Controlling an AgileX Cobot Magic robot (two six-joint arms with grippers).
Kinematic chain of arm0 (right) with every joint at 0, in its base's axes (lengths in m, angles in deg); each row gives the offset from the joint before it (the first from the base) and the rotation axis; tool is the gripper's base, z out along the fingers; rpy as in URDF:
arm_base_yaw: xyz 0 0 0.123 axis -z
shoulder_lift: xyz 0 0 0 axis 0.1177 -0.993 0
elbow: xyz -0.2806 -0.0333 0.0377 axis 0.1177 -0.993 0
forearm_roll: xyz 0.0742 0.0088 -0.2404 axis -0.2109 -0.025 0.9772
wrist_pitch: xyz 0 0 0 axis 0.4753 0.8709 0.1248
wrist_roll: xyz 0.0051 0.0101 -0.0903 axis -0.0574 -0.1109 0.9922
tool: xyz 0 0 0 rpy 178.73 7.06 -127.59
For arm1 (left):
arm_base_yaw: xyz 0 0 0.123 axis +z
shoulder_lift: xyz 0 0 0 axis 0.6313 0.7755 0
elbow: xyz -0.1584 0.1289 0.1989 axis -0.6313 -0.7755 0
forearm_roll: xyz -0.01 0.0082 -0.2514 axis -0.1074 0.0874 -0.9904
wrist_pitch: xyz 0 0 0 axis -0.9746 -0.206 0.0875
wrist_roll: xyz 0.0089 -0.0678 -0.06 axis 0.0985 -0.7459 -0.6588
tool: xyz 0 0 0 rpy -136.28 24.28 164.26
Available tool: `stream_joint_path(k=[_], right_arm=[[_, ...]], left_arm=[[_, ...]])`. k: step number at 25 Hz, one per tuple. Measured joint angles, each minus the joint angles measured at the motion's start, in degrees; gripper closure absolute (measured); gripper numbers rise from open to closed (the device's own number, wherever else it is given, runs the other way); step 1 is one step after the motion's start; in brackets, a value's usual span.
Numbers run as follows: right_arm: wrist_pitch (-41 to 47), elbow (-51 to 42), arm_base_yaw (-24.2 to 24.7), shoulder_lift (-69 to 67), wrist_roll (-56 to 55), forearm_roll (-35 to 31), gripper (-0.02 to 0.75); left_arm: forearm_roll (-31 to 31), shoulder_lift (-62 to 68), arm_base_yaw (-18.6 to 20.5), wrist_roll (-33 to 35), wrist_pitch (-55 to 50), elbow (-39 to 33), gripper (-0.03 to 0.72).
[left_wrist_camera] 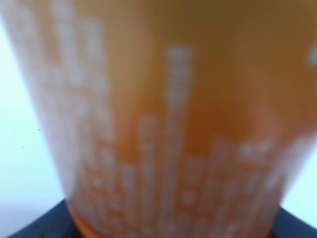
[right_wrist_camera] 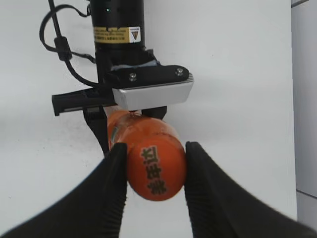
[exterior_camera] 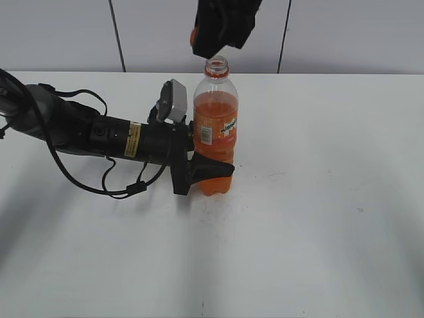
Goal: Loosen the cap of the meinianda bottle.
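Cap (right_wrist_camera: pixel 156 171) pinched in right gripper (right_wrist_camera: pixel 154 173), above open bottle (exterior_camera: pixel 215 132) clamped by left gripper (exterior_camera: pixel 211 170).

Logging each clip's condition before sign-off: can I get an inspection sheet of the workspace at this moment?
Surface: white table, bare apart from the job's things.
Job's things: meinianda bottle upright, mouth open, part full of orange drink; cap off the neck and raised above it.
Clutter: nothing seen.
Grippers: left gripper lies level, fingers clamped round the bottle's lower body; right gripper above the bottle, fingers closed on the cap's sides.
Cables: black cable loops under the left arm onto the table, clear of the bottle.
Surroundings: pale panelled wall with dark seams behind the table.
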Motion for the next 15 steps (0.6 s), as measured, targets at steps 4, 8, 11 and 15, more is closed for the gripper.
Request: stream_joint_path(k=[4, 8, 11, 15], right_arm=[[0.0, 0.0, 0.0, 1.7, -6.5, -1.5, 0.469], [0.0, 0.0, 0.0, 3.1, -22.4, 0.5, 0.469], [0.0, -0.3, 0.1, 3.9, -37.8, 4.4, 0.469], [0.0, -3.9, 1.6, 4.1, -48.0, 7.5, 0.469]], left_arm=[[0.0, 0.0, 0.0, 0.0, 0.0, 0.0, 0.293], [-0.1, 0.0, 0.0, 0.0, 0.0, 0.0, 0.293], [-0.1, 0.0, 0.0, 0.0, -0.1, 0.0, 0.293], [-0.1, 0.0, 0.0, 0.0, -0.1, 0.0, 0.293]])
